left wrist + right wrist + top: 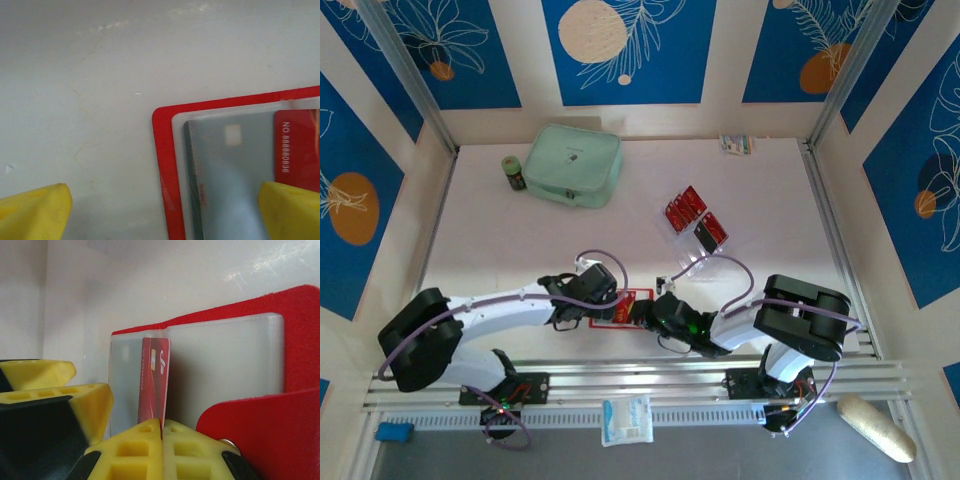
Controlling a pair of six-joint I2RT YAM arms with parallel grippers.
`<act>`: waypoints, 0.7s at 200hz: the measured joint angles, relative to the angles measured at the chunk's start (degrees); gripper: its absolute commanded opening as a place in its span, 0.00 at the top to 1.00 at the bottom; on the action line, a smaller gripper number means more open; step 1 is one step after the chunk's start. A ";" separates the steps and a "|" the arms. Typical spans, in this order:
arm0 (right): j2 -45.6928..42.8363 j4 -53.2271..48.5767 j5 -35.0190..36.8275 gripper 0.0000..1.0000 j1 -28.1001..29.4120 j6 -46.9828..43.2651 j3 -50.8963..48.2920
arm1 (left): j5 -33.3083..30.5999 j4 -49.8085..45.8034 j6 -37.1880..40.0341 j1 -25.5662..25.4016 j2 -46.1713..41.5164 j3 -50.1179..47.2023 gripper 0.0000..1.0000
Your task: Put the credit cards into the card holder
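Note:
The red card holder [620, 303] lies open on the table between my two grippers, its pale clear sleeves [225, 370] facing up and its snap tab [260, 435] near my right fingers. My right gripper [162, 427] is shut on a red credit card [154, 385], held on edge with its far end over the left sleeve. That card [297, 150] lies beside a greyish card [230, 170] that sits under the clear sleeve. My left gripper [165, 215] is open wide, straddling the holder's red corner [165, 165]. More red credit cards [688, 210] rest further back.
The spare cards lie in a clear plastic tray [682, 232] at the right middle. A mint-green zip case [575, 165] and a small dark jar [514, 172] stand at the back left. A small packet [737, 144] lies by the back wall.

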 measured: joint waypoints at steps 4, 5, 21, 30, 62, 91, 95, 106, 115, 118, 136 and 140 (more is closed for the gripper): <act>0.00 0.00 0.00 1.00 0.02 0.04 0.00 | 0.00 0.07 0.02 0.04 0.24 -0.09 0.04; 0.00 0.00 0.00 1.00 0.02 0.07 0.00 | 0.00 0.07 0.04 0.04 0.31 -0.13 0.04; 0.17 0.04 0.00 1.00 0.04 0.15 0.00 | -0.04 0.13 0.42 0.20 1.40 -0.55 0.04; 0.33 0.24 0.00 1.00 0.04 0.15 0.00 | -0.02 0.50 0.42 0.20 1.86 -0.83 0.04; 0.28 0.61 -0.13 1.00 0.02 0.04 -0.07 | 0.02 1.60 0.35 0.20 1.97 -1.40 0.05; -2.54 0.22 -1.01 1.00 -0.96 -1.40 -1.44 | 0.07 2.93 -0.50 0.17 1.77 -2.29 0.05; -3.34 -0.09 -1.09 1.00 -1.16 -1.70 -1.64 | 0.07 3.10 -0.59 0.20 1.66 -2.47 0.05; -5.38 -1.25 -1.22 1.00 -1.84 -2.64 -2.05 | 0.07 3.54 -0.98 0.20 1.36 -2.89 0.05; -6.95 -2.27 -1.27 1.00 -2.36 -3.52 -2.23 | 0.09 3.85 -1.16 0.20 1.16 -3.17 0.05; -7.56 -2.73 -1.29 1.00 -2.56 -3.78 -2.25 | 0.09 3.93 -1.20 0.20 1.11 -3.23 0.05; -10.01 -4.44 -1.29 1.00 -3.50 -5.27 -2.27 | 0.09 4.35 -1.84 0.20 0.92 -3.58 0.05; -10.40 -4.68 -1.29 1.00 -3.67 -5.53 -2.27 | 0.09 4.46 -1.84 0.17 0.92 -3.65 0.05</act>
